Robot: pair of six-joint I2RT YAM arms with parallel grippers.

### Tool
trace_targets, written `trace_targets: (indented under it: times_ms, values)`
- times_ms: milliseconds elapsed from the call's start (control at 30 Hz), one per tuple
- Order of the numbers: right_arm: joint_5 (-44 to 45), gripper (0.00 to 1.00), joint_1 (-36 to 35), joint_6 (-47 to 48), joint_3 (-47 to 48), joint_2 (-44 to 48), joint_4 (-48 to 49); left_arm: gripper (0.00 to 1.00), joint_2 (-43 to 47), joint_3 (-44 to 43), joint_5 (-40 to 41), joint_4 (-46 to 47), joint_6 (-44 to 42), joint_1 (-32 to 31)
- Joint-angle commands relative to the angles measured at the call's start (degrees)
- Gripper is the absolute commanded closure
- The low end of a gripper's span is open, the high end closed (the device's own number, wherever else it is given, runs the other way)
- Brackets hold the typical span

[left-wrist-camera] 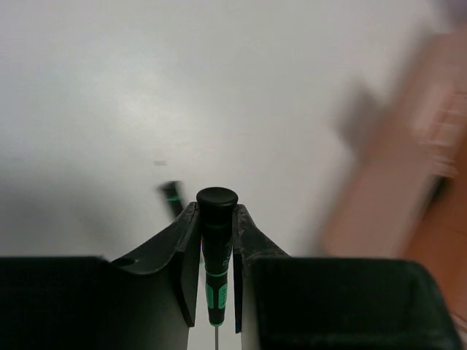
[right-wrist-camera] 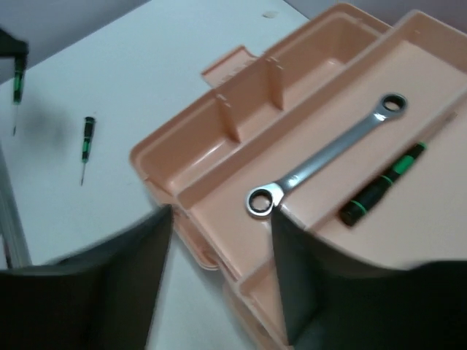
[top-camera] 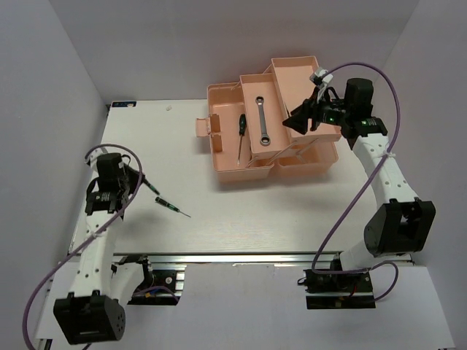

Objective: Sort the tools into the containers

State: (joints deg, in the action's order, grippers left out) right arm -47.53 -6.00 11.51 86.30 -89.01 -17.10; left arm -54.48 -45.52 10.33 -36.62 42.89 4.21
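The salmon-pink toolbox (top-camera: 232, 173) stands open at the far middle, with its trays spread. A silver wrench (top-camera: 260, 120) lies in the middle tray, also seen in the right wrist view (right-wrist-camera: 321, 157). One screwdriver (top-camera: 240, 135) lies in the left tray. Another screwdriver (right-wrist-camera: 379, 186) lies in the right tray. My left gripper (top-camera: 137, 177) (left-wrist-camera: 217, 208) is shut on a green-black screwdriver (left-wrist-camera: 217, 248) above the table at the left. One more screwdriver (top-camera: 171, 206) (left-wrist-camera: 172, 197) lies on the table beneath it. My right gripper (top-camera: 298, 120) (right-wrist-camera: 222, 219) is open and empty over the toolbox's right side.
The white table (top-camera: 292, 219) is enclosed by white walls at the left, back and right. An aluminium rail (top-camera: 219, 257) runs along the near edge between the arm bases. The toolbox's front latch (top-camera: 204, 127) sticks out to the left.
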Motion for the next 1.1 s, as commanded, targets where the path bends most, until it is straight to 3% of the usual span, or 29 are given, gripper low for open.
trace_targets:
  times_ms: [0,33,67,133,233,333,533,567,700,800,1067]
  values:
    - [-10.57,0.46,0.20,-4.36,-4.64,4.81,13.71,1.00,3.59,-1.51,-18.43,10.29,5.95,-0.34]
    - [-10.22,0.75,0.11,-6.22,-6.83,5.68,15.94,1.00,2.89,-1.94,-20.15,12.78,9.71,-1.30]
    - [-8.04,1.00,0.11,-7.80,-7.54,6.04,17.53,1.00,1.93,-2.64,-20.69,15.50,11.14,-6.18]
    - [-6.62,1.00,0.20,-9.74,-8.60,6.74,20.26,1.00,-3.51,-8.23,-17.38,20.52,12.65,-15.13]
    - [-2.58,1.00,0.29,-10.62,-9.30,7.88,20.18,1.00,-15.63,-20.34,-17.09,24.39,11.86,-23.68]
    - [3.57,1.00,0.37,-10.72,-10.97,10.43,20.88,1.00,-28.54,-30.21,-19.63,28.88,10.64,-28.45]
    - [11.49,1.00,2.56,-10.80,-16.33,16.06,21.85,1.00,-53.30,-59.47,-26.58,35.56,12.38,-32.50]
    - [12.28,1.00,3.01,-10.89,-17.65,16.67,22.20,1.00,-56.23,-67.43,-27.72,36.18,13.17,-33.03]
    - [12.90,1.00,5.30,-12.64,-20.46,19.75,22.90,1.00,-70.21,-86.72,-27.21,41.27,19.22,-35.14]
    - [13.07,1.00,8.36,-13.88,-21.96,21.15,23.43,1.00,-77.00,-92.64,-21.68,45.75,20.82,-37.68]
    - [12.02,1.00,9.87,-14.93,-24.07,22.65,22.99,1.00,-83.07,-93.17,-11.74,49.81,17.76,-41.91]
